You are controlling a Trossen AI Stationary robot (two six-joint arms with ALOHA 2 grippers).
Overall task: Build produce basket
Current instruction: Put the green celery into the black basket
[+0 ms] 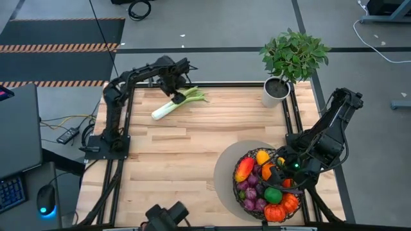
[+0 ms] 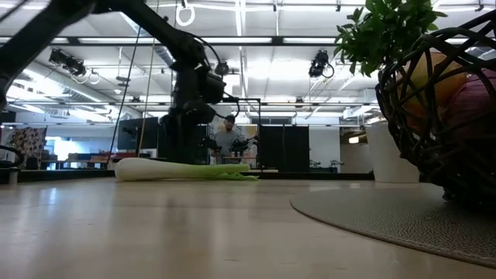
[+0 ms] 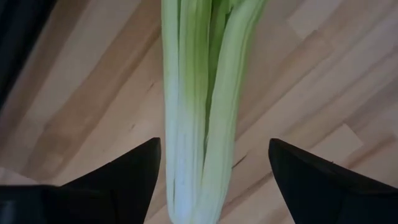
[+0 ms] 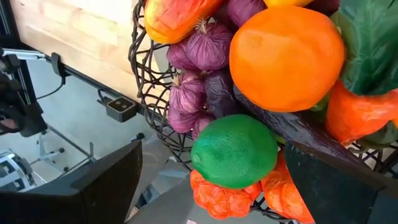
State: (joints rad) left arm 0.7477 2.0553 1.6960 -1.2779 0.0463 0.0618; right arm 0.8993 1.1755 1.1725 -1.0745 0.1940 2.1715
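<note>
Green-white leek (image 3: 199,118): last item outside basket (image 1: 239,191). I have left gripper (image 1: 174,88) wide, straddling it; next, close and lift. Right gripper (image 1: 282,168) wide, empty, over basket.

Grey floor (image 1: 212,25) surrounds the light wooden table (image 1: 186,154), crossed by dark seams. At far left lies a dark mat (image 1: 61,48) edged with orange-and-black hazard tape (image 1: 58,47). A desk (image 1: 19,128) stands left, with a keyboard (image 1: 8,191) and blue-lit mouse (image 1: 45,200). Cables (image 1: 379,42) trail far right. Long ceiling light strips (image 2: 256,39) brighten the hall; a person (image 2: 229,138) stands far back.
</note>
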